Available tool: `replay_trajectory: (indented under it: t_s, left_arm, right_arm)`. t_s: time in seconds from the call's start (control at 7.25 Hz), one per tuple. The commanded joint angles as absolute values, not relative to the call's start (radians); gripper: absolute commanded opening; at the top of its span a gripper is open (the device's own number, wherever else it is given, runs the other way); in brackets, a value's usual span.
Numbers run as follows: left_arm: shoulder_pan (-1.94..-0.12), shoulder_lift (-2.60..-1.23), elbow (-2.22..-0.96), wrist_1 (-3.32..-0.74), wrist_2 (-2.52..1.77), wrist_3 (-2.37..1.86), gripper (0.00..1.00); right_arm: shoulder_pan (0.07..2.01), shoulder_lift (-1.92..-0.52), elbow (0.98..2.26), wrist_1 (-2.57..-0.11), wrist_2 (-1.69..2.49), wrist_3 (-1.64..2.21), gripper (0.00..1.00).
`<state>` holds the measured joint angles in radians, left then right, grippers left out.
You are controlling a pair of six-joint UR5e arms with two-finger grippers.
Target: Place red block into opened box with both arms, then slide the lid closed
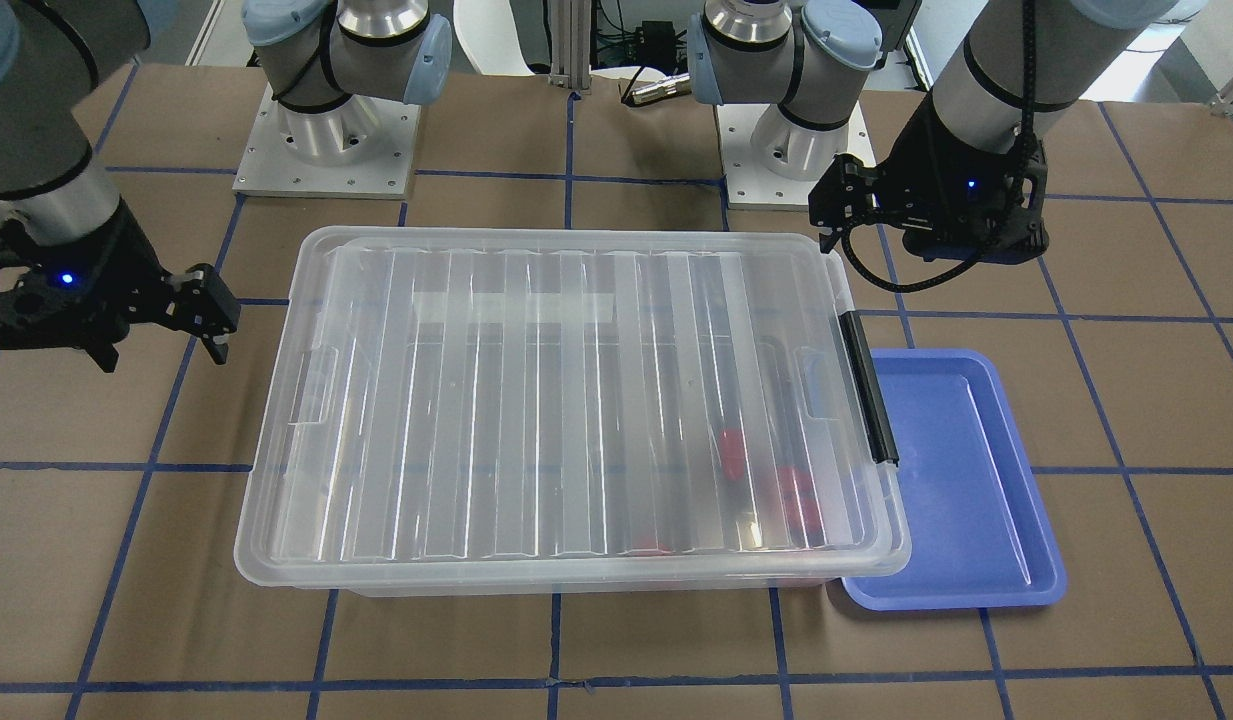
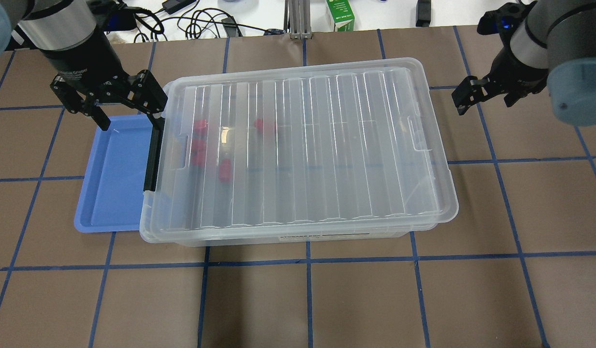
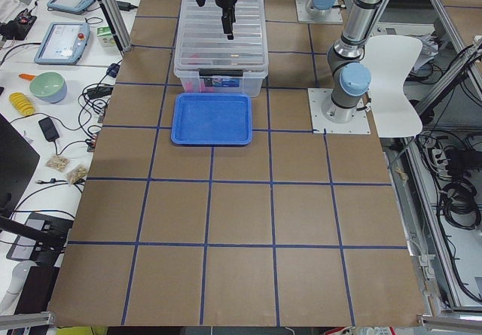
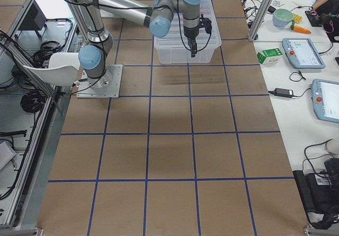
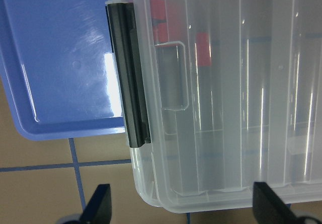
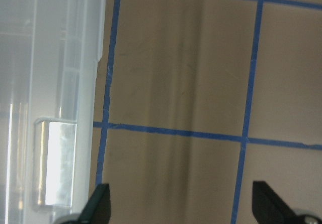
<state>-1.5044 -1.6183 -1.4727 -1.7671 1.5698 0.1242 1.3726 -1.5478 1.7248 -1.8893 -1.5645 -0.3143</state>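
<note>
The clear box stands mid-table with the ribbed lid lying flat over it. Through the lid I see several red blocks inside, near the end with the black clip handle; they also show in the front view as red blocks and under the left wrist as red blocks. My left gripper hangs open above that handle end, holding nothing, its fingertips straddling the box corner. My right gripper is open and empty beside the opposite short end, clear of the box.
An empty blue tray lies against the box's handle end, below the left gripper. Both arm bases stand at the robot side. Cables and a green carton sit beyond the table's far edge. Bare brown table lies in front.
</note>
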Motion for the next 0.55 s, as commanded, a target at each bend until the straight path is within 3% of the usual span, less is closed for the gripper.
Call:
replay_trajectory:
  t_s: [0.0, 0.41]
  left_arm:
    - [-1.503, -1.617, -1.474, -1.767, 1.571, 0.126, 1.00]
    - [-1.502, -1.617, -1.474, -1.767, 1.571, 0.126, 1.00]
  right_arm:
    - [1.374, -1.618, 1.568, -1.658, -1.568, -0.290, 1.00]
    - [1.402, -1.670, 1.542, -1.526, -1.553, -0.222, 1.00]
